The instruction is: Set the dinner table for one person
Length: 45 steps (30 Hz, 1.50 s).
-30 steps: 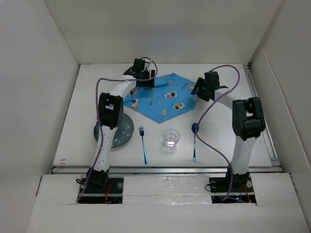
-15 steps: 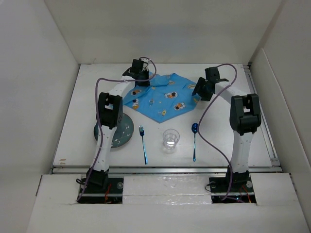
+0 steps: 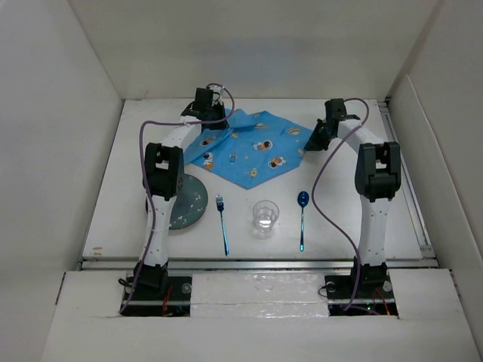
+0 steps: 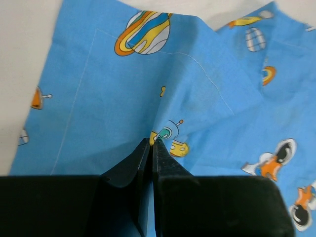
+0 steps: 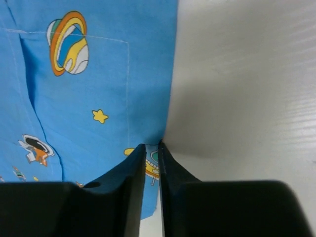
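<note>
My left gripper (image 4: 152, 143) and right gripper (image 5: 152, 146) each pinch a corner of the placemat (image 3: 253, 147), far-centre on the counter (image 3: 136, 151) beneath me; uneven pulling may slip a corner or bunch cloth toward the cup (image 3: 265, 214).

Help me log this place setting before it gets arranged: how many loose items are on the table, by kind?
placemat: 1
plate: 1
fork: 1
cup: 1
spoon: 1
Total: 5
</note>
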Motion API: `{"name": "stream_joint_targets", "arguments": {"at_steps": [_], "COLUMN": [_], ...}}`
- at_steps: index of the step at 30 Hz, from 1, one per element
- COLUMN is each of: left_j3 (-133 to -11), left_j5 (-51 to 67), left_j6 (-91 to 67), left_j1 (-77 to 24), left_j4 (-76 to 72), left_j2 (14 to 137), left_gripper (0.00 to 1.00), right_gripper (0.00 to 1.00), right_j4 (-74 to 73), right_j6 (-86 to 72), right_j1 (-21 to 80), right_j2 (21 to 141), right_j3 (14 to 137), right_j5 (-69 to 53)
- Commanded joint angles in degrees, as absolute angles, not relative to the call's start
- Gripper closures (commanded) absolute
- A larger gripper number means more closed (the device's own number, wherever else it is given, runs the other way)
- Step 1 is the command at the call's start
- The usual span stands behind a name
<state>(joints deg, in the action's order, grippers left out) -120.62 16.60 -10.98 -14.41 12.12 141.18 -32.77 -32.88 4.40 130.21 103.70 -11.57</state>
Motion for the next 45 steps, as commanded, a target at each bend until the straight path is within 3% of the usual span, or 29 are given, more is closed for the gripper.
{"name": "stream_joint_targets", "arguments": {"at_steps": [1, 4, 6, 12, 14, 20, 30, 35, 37, 38, 45], "left_j3": [-119.7, -119.6, -119.9, -120.0, -120.0, -117.7, -115.7, -118.6, -119.4, -119.9, -124.1], "left_j5": [19.1, 21.3, 22.2, 23.3, 23.6, 27.0, 25.5, 26.1, 23.7, 22.5, 10.9], "left_j6": [-10.9, -11.5, -12.0, -11.8, -11.9, -17.6, -17.0, -12.9, -12.0, -11.6, -12.3], "left_j1": [-14.6, -14.6, -14.6, -14.1, -14.1, -9.2, -7.8, -7.8, -7.8, -7.8, -7.8], "left_j4": [8.2, 7.6, 8.0, 8.4, 8.4, 5.9, 8.3, 15.4, 17.8, 18.4, 17.3], "left_j2": [131.3, 129.6, 128.9, 124.4, 121.7, 112.5, 105.5, 108.9, 111.7, 115.1, 126.1], "left_gripper": [1.00, 1.00, 1.00, 1.00, 1.00, 1.00, 1.00, 1.00, 1.00, 1.00, 1.00], "right_gripper": [0.80, 0.84, 1.00, 1.00, 1.00, 1.00, 1.00, 1.00, 1.00, 1.00, 1.00], "right_j4": [-33.8, -30.6, -29.2, -1.5, 1.2, 0.3, -5.4, -7.5, -7.9, -9.0, -13.0], "right_j6": [-32.8, -34.4, -34.7, -40.1, -37.2, -27.4, -25.8, -26.5, -26.5, -26.2, -25.5], "right_j1": [4.1, 4.7, 6.1, 6.6, 6.6, 6.6, 6.5, 4.0, 1.9, 1.4, -0.5], "right_j2": [131.2, 131.7, 133.2, 122.6, 117.6, 93.4, 74.6, 76.4, 82.9, 92.5, 115.1], "right_j3": [106.2, 104.9, 104.9, 86.8, 82.5, 76.4, 71.1, 74.3, 79.2, 83.9, 106.6], "right_j5": [-15.3, -17.9, -18.2, -22.9, -21.6, -15.7, -13.5, -14.2, -13.7, -14.1, -15.1]}}
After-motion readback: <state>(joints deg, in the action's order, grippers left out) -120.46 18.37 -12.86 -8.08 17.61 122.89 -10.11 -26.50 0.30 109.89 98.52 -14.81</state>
